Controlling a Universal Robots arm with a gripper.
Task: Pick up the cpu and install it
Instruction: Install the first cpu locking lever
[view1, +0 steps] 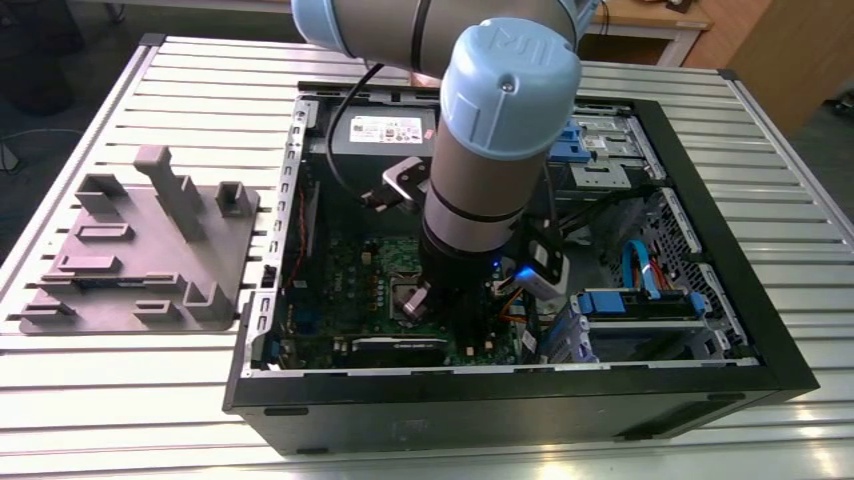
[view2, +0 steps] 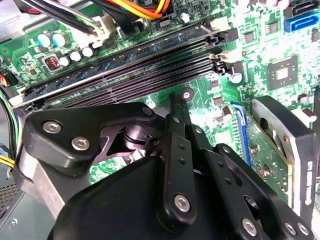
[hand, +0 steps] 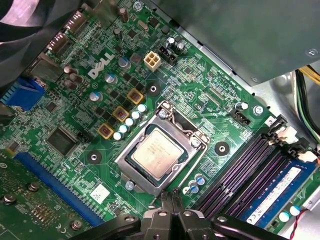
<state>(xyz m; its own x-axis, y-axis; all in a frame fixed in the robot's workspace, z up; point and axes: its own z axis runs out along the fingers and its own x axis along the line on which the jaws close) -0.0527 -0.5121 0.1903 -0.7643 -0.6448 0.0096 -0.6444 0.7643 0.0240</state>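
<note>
In the first wrist view the cpu (hand: 157, 152), a small silver-grey square chip, lies flat inside the socket's metal frame (hand: 176, 114) on the green motherboard (hand: 205, 92). My gripper (hand: 171, 200) is shut with nothing between its fingers, its tips just off the socket's edge and apart from the cpu. The second wrist view has the black finger linkage and the closed tips (view2: 173, 102) over the board, next to the memory slots (view2: 140, 75). In the exterior view the arm (view1: 487, 180) reaches down into the open computer case (view1: 747, 330), and part of the socket (view1: 404, 298) peeks out beside the wrist.
A grey plastic tray (view1: 134, 250) with raised blocks lies on the slatted table at the exterior view's left. Inside the case are the power supply (view1: 380, 130), blue drive bays (view1: 641, 305), loose cables (view2: 135, 10) and a card with a fan (view2: 295, 150).
</note>
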